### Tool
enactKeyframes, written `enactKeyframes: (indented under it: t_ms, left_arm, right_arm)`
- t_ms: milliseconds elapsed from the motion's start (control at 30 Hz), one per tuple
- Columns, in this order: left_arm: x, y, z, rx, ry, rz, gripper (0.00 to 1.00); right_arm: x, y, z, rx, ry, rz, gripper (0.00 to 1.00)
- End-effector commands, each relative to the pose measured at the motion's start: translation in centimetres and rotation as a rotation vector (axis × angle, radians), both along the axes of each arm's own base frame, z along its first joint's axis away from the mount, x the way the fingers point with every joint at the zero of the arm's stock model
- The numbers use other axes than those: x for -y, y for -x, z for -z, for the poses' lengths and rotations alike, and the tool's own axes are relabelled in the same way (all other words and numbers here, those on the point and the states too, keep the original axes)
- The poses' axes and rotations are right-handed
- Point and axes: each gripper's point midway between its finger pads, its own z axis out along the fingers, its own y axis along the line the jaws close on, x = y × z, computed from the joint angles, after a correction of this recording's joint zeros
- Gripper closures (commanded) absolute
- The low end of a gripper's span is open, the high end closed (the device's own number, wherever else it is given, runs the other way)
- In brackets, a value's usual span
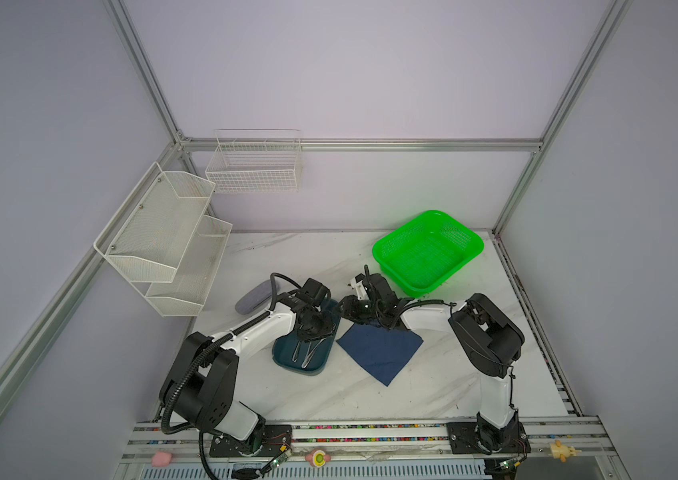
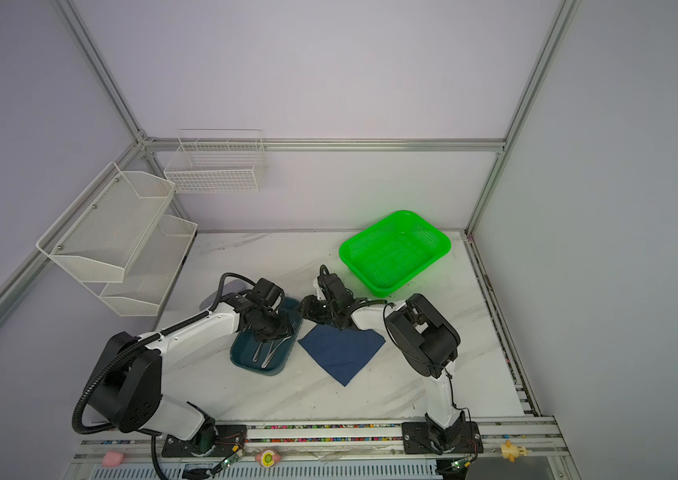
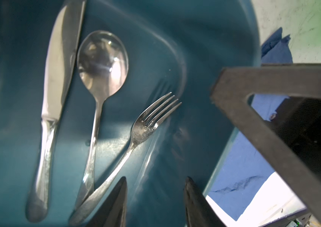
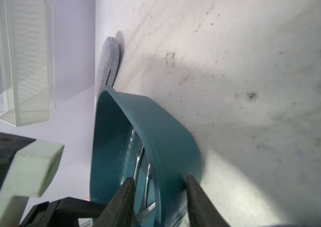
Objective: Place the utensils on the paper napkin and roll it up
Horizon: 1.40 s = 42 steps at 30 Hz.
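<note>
The utensils lie side by side in a dark teal tray (image 3: 175, 29): a knife (image 3: 55, 98), a spoon (image 3: 102, 64) and a fork (image 3: 146, 127). In both top views they show as silver pieces (image 1: 308, 353) in the tray (image 2: 246, 357). My left gripper (image 3: 155, 196) hovers low over the tray, open and empty, with the fork's handle just beside one finger. My right gripper (image 4: 159, 196) stands open astride the tray's right wall, one finger inside and one outside. The navy paper napkin (image 1: 379, 353) lies flat to the right of the tray, bare.
A green basket (image 1: 426, 253) sits at the back right. A grey oblong case (image 1: 252, 297) lies behind the tray. A white mesh shelf (image 1: 163, 237) and a wire basket (image 1: 254, 166) hang on the left and back walls. Both grippers are close together over the tray.
</note>
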Motion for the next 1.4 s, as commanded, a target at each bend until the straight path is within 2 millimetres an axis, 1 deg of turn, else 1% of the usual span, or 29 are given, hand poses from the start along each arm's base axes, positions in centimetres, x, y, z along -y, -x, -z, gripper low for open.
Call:
enactKeyframes:
  t_ms: [0,33,100,167,233,300,400,500,600,667,700,733,800,900,1000,1167,1233,1300,1367]
  left_arm:
    - [-1.0,-0.2,-2.2,0.100,-0.005,-0.055,0.51]
    - [-1.4,-0.2,-2.8,0.124,-0.010,-0.065,0.50]
    - [-2.4,0.0,-3.2,0.150,-0.039,-0.087,0.49]
    - [-3.4,0.2,-3.8,0.171,-0.072,-0.098,0.49]
    - [-4.2,0.4,-4.2,0.190,-0.098,-0.092,0.47]
    - [-4.6,0.6,-4.4,0.206,-0.115,-0.065,0.44]
    - [-5.1,0.9,-3.9,0.202,-0.141,-0.003,0.43]
    - [-4.8,1.1,-2.8,0.154,-0.133,0.067,0.44]
    - [-4.4,0.8,-1.8,0.095,-0.129,0.101,0.52]
    - [-3.8,0.5,-1.3,0.077,-0.117,0.140,0.55]
    - [-3.6,0.2,-0.4,0.047,-0.126,0.162,0.57]
    - [-3.4,0.0,0.0,0.033,-0.127,0.178,0.58]
    - [-2.7,-0.5,0.3,0.019,-0.119,0.217,0.60]
    - [-2.7,-1.2,0.8,0.003,-0.146,0.238,0.62]
    - [-2.7,-1.3,1.1,-0.021,-0.167,0.270,0.62]
    - [-2.4,-1.0,1.8,-0.053,-0.163,0.320,0.63]
    - [-2.4,-1.0,2.1,-0.060,-0.166,0.323,0.63]
    - [-2.3,-1.0,2.5,-0.067,-0.160,0.330,0.63]
    - [-2.3,-1.2,2.7,-0.073,-0.168,0.325,0.65]
  right_arm:
    - [-1.9,0.2,-1.8,0.024,-0.095,-0.072,0.54]
    - [-2.4,0.4,-2.0,0.023,-0.122,-0.102,0.54]
    - [-2.8,0.2,-2.6,0.013,-0.132,-0.113,0.56]
    - [-2.3,-0.4,-2.9,0.042,-0.082,-0.080,0.54]
    - [-0.9,-1.1,-3.2,0.065,-0.006,-0.015,0.53]
    - [1.1,-1.4,-3.4,0.115,0.092,0.041,0.52]
    - [3.9,-0.9,-4.1,0.161,0.161,0.089,0.51]
    - [6.1,0.1,-5.1,0.205,0.205,0.115,0.51]
    - [8.3,1.2,-5.7,0.226,0.224,0.158,0.50]
    - [9.5,1.8,-5.9,0.234,0.236,0.185,0.50]
    - [10.1,2.1,-5.8,0.234,0.245,0.199,0.50]
    - [10.7,2.4,-5.6,0.225,0.253,0.213,0.50]
    - [11.7,2.8,-5.3,0.212,0.269,0.240,0.49]
    - [12.7,3.5,-4.8,0.201,0.278,0.261,0.49]
    - [13.5,3.8,-4.5,0.199,0.300,0.282,0.49]
    - [16.7,2.6,-5.3,0.295,0.486,0.339,0.47]
    - [17.3,2.5,-6.7,0.333,0.486,0.358,0.46]
    - [17.2,2.7,-7.0,0.339,0.469,0.353,0.45]
    - [16.8,3.0,-6.8,0.331,0.446,0.333,0.45]
